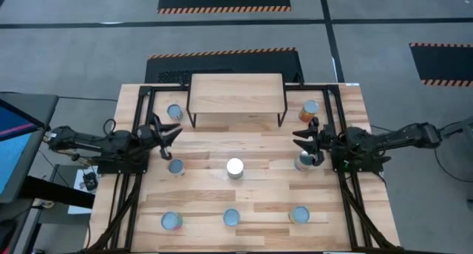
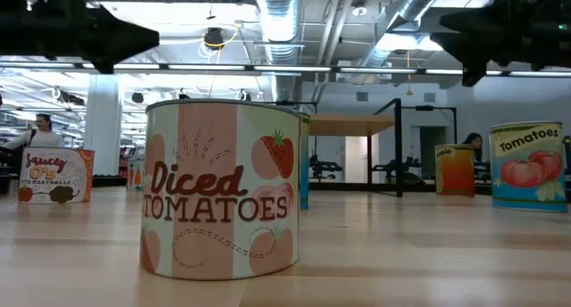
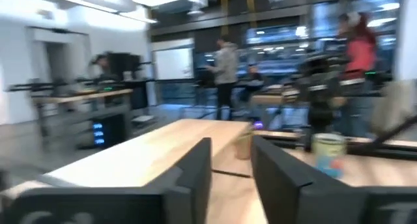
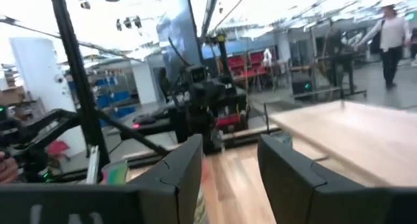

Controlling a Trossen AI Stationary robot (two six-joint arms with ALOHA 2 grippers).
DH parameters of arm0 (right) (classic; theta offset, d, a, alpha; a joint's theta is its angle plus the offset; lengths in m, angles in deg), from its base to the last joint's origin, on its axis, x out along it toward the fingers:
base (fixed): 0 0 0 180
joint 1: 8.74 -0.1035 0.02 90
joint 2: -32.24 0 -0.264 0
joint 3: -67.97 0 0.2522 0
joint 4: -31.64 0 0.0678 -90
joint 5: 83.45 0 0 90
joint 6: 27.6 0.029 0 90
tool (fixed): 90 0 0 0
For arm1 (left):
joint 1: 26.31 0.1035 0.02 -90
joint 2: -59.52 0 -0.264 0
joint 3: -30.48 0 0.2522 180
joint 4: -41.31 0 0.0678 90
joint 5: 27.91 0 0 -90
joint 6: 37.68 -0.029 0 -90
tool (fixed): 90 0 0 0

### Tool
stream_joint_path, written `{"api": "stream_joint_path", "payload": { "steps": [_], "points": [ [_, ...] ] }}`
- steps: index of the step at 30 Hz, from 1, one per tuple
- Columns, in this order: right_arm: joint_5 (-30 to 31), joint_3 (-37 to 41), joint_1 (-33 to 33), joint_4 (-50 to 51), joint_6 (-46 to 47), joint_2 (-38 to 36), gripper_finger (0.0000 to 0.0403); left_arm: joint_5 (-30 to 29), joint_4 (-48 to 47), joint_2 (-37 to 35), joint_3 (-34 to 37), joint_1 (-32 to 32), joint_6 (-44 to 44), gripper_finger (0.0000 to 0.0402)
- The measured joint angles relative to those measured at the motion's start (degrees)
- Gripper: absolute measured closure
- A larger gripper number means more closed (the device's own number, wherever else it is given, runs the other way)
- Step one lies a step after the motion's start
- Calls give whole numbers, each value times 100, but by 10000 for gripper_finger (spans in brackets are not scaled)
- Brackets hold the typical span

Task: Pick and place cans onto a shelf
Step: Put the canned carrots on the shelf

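We see the shelf bare at the top centre, eight cans scattered below it. The left gripper and right gripper hang mid-frame either side, fingers spread and empty — likely lined up for their nearest cans.

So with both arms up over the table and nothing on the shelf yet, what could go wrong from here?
The right hand hangs almost over a can; coming down off-centre, it could tip it. The left hand sits between two cans, so a swing might clip one. The shelf stands on thin legs; a bump could shift it.
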Motion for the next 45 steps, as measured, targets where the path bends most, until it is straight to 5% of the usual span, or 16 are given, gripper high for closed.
{"api": "stream_joint_path", "payload": {
  "steps": [6,9,15,18,22,29,36,45],
  "points": [
    [132,-875,11,-51,-181,1361,195,-47,733,1174,-243,581,132,230],
    [729,-1441,11,10,-195,2102,189,-453,474,1627,-679,731,378,218],
    [1440,-2442,13,717,-151,2893,193,-2080,-1527,2126,-2186,749,353,216],
    [1448,-2673,11,1209,180,2997,194,-2442,-3069,2217,-2854,755,1125,216],
    [1458,-2679,-91,1686,446,3042,187,-2306,-4127,2191,-3208,752,1867,208],
    [1655,-2679,-203,1772,466,3029,165,-2226,-4645,2075,-3279,1066,2297,154],
    [1895,-2679,-111,1914,897,3027,158,-1478,-5422,2224,-3279,2330,3309,110],
    [1896,-2679,55,2325,1109,3027,158,76,-5473,2774,-3279,3977,2869,110]
  ]
}}
